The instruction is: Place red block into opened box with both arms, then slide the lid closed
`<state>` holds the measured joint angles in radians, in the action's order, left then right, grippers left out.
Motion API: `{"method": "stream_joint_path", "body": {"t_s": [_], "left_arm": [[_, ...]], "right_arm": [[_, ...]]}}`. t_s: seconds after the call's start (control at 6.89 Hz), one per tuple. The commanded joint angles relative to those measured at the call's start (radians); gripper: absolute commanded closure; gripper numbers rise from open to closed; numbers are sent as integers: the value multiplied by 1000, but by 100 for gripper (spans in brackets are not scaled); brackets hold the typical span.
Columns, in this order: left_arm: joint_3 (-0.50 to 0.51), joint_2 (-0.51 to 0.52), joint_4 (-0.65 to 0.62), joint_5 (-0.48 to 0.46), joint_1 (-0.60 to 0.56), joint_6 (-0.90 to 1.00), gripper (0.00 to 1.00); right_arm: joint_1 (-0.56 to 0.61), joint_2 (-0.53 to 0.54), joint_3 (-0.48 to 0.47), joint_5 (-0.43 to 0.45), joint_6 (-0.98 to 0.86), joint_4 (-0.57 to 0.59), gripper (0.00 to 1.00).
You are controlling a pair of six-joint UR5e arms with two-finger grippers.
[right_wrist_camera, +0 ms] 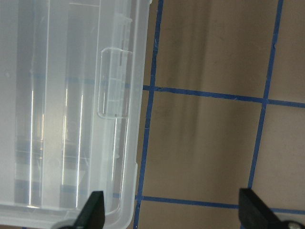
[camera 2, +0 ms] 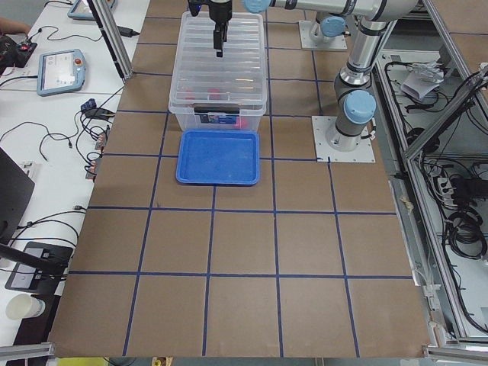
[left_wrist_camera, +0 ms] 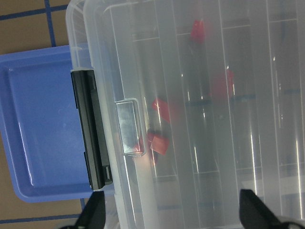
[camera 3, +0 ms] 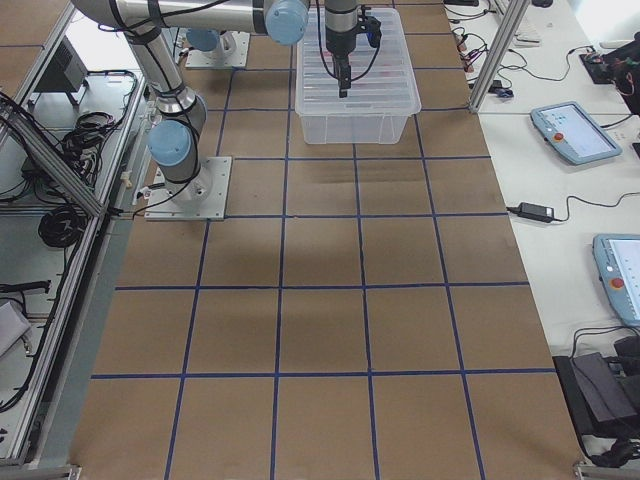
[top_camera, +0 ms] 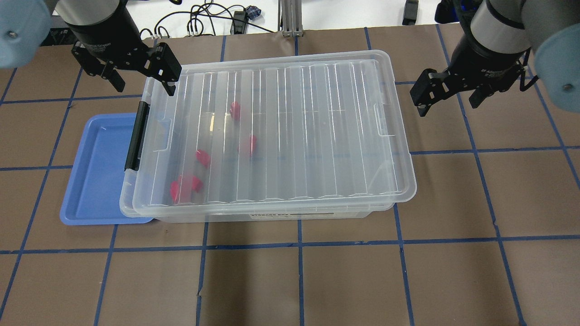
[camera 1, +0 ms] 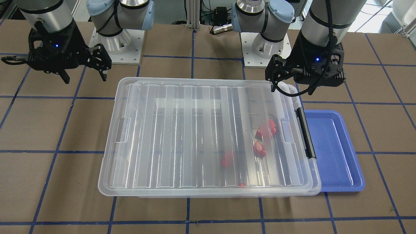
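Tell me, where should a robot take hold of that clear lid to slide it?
Probably at a short end, on the rim beside the small notch. The lid lies flat on the box, its wide ribbed face giving nothing to pinch. The open right tool, off that end, could come in from above.

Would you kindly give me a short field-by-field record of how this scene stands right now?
lid: lies flat over the box, covering it
red blocks: several, inside the box under the lid
blue tray: beside the box's latch end
left gripper: open, empty, above the box's latch end
right gripper: open, empty, over the table past the opposite end
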<state>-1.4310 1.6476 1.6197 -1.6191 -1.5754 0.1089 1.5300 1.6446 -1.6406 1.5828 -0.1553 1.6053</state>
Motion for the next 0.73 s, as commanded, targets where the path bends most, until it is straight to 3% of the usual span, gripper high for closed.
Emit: {"method": "stream_joint_path", "body": {"t_s": [0.0, 0.58], "left_arm": [[-3, -2, -14, 2, 14, 0, 0], [-8, -46, 11, -4, 3, -15, 0]], "right_arm": [[24, 6, 21, 6, 54, -28, 0], [29, -66, 113, -26, 111, -25, 0]]}}
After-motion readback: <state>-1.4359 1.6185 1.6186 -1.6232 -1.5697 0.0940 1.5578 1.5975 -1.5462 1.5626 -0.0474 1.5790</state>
